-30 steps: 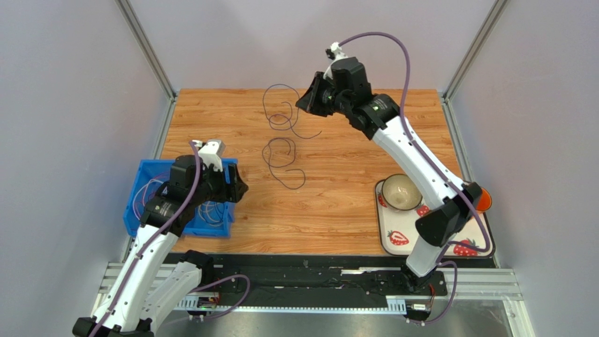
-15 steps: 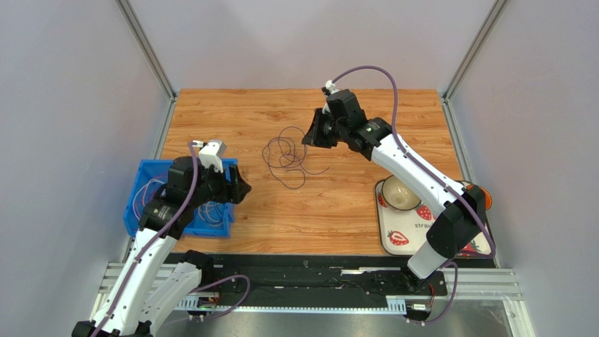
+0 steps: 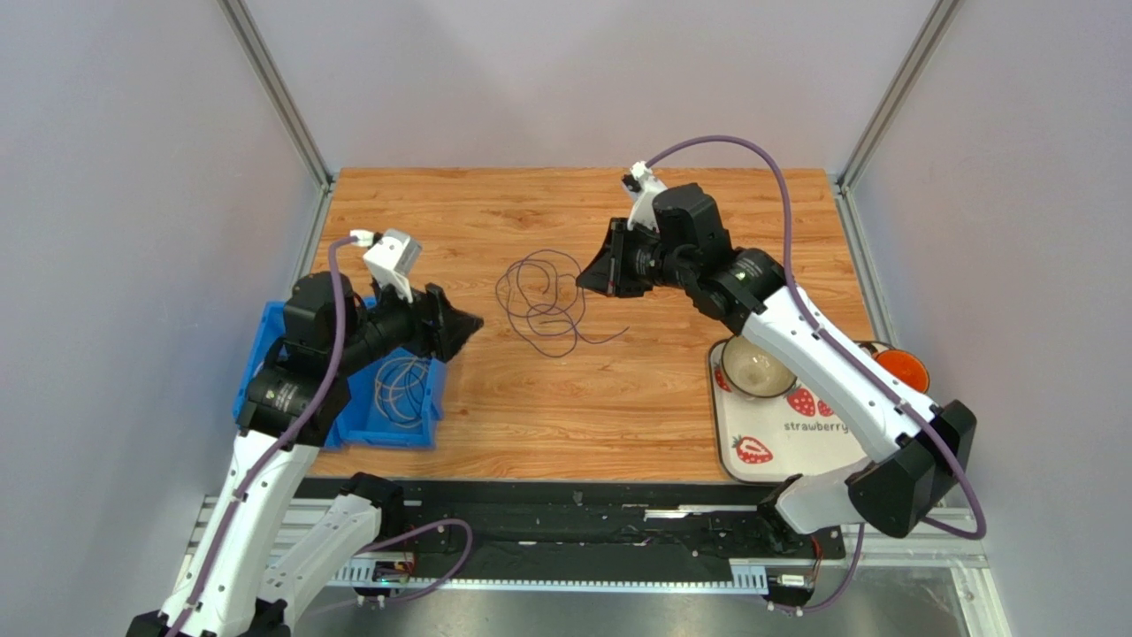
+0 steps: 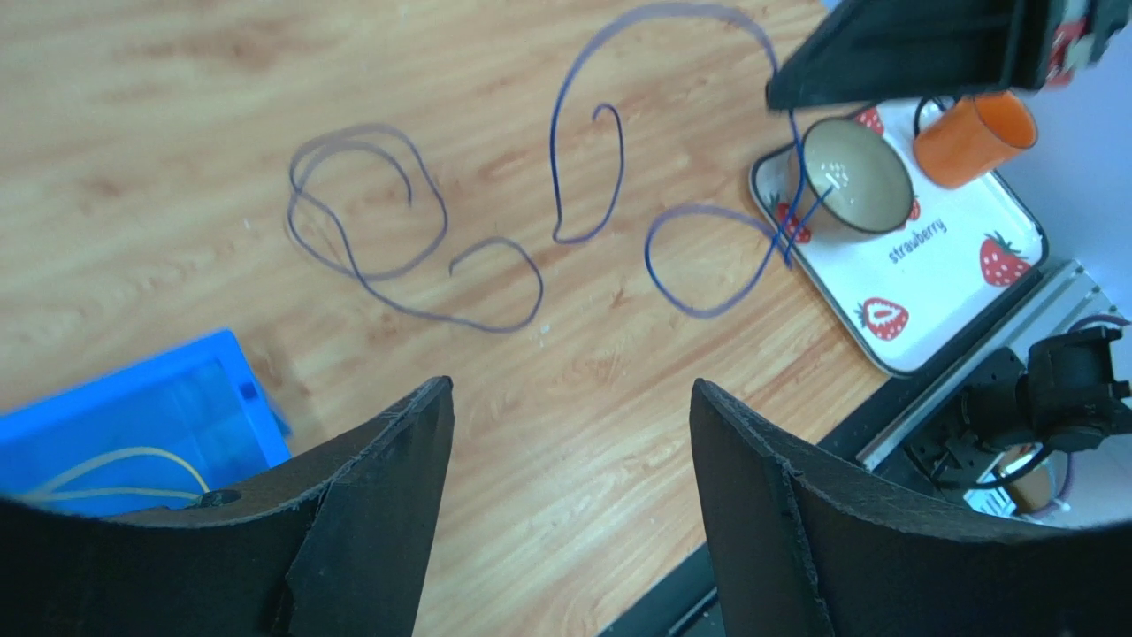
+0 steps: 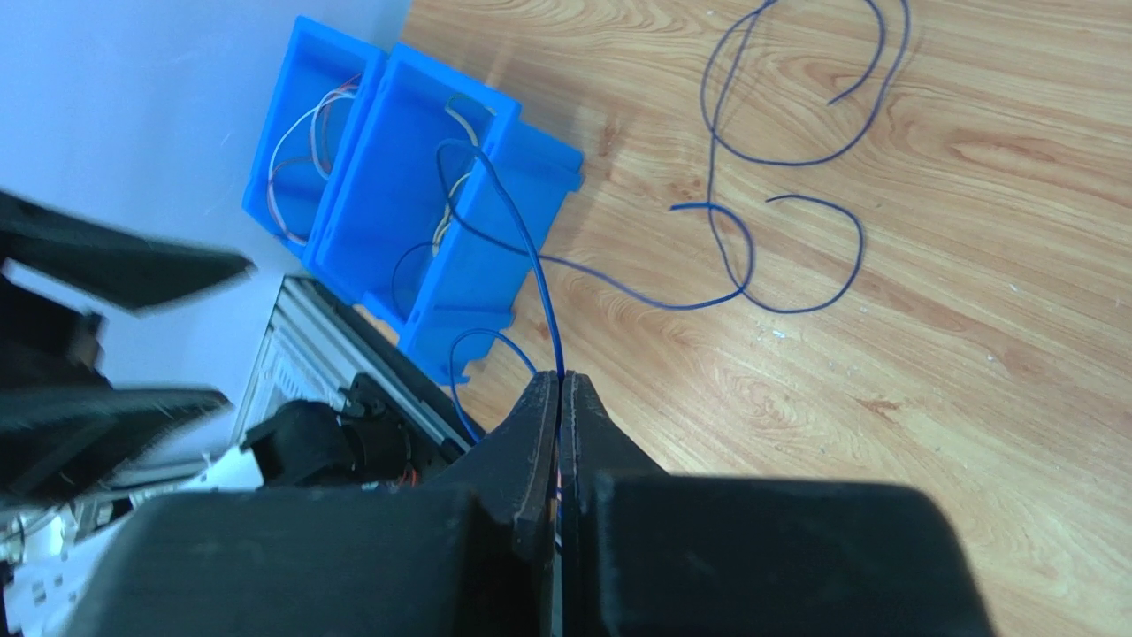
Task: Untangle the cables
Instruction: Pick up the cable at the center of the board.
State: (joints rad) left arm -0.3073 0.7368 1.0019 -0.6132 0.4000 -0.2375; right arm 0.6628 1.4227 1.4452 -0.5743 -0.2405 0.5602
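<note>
Over on the wooden worktop (image 3: 664,398), the blue bin (image 3: 271,398) sits at the left edge and serves as the reference for everything else. Inside its two compartments lie loose wires (image 3: 399,393), thin ones in white, yellow and a reddish tone. The left fingers (image 4: 392,491) hang just off the bin's right rim, spread wide with nothing between them, their tips pointing away from the bin toward the middle of the worktop. To the right of the bin, clearly apart from it, one dark cable (image 3: 542,299) lies in loops flat on the wood, and another hangs in loops in the air from the right fingers, with one loose end trailing out on the side away from the bin. The right fingers (image 5: 538,418) are at the side of that tangle farthest from the bin, pressed tightly together on one thin dark-blue strand, which hangs in the air from the pinch, apart from the loops on the wood. The loops belong to two cables. Much farther right of the bin, by the near edge, a strawberry-printed tray (image 3: 811,449) carries a bowl (image 3: 760,365), and an orange cup (image 3: 904,369) sits at the tray's edge farthest from the bin.
</note>
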